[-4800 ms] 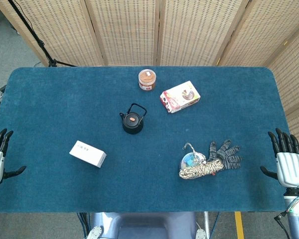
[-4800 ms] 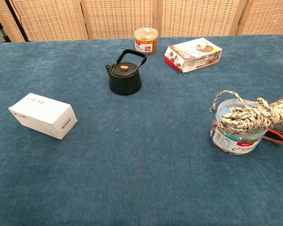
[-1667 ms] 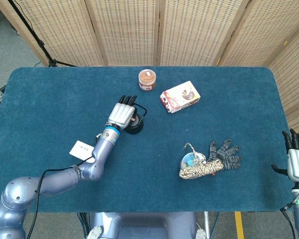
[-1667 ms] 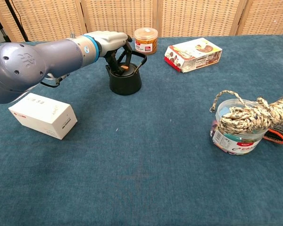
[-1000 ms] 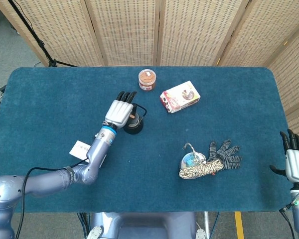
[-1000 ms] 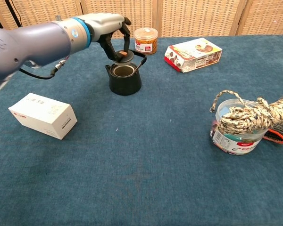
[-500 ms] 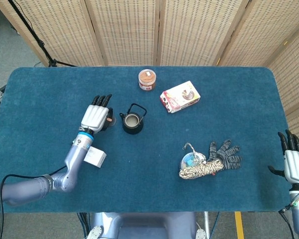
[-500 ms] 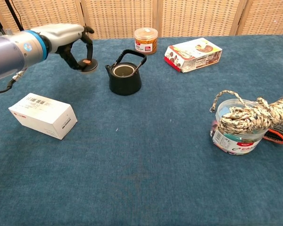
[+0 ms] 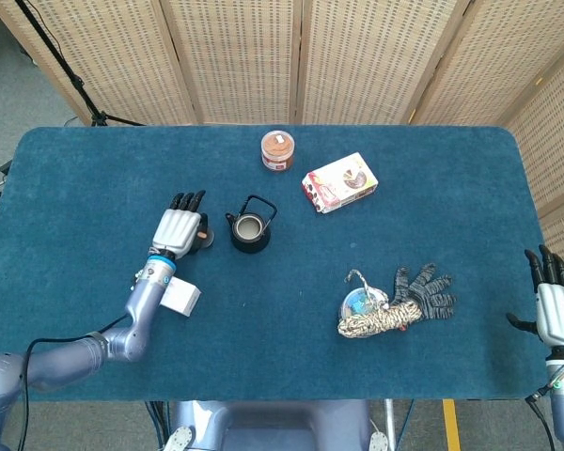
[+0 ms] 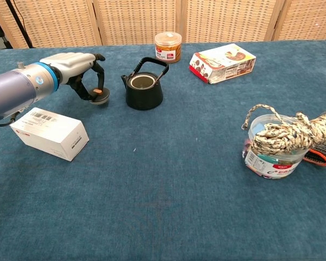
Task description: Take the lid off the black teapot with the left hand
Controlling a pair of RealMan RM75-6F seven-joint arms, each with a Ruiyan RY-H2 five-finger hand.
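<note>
Lid (image 10: 100,97) sits low beside the open black teapot (image 10: 144,91), pinched in the left hand (image 10: 79,66). Right hand (image 9: 553,308) rests empty, fingers spread.

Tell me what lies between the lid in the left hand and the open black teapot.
Nothing: in the chest view only bare blue cloth separates the lid, held by the left hand, from the black teapot. The head view agrees.

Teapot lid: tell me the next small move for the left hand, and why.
Probably open the fingers and let go. The left hand holds the lid by its orange knob, low at the table, to the left of the teapot, whose mouth is already open. I cannot tell whether the lid is touching the cloth, so a slight lowering first may be safer.
</note>
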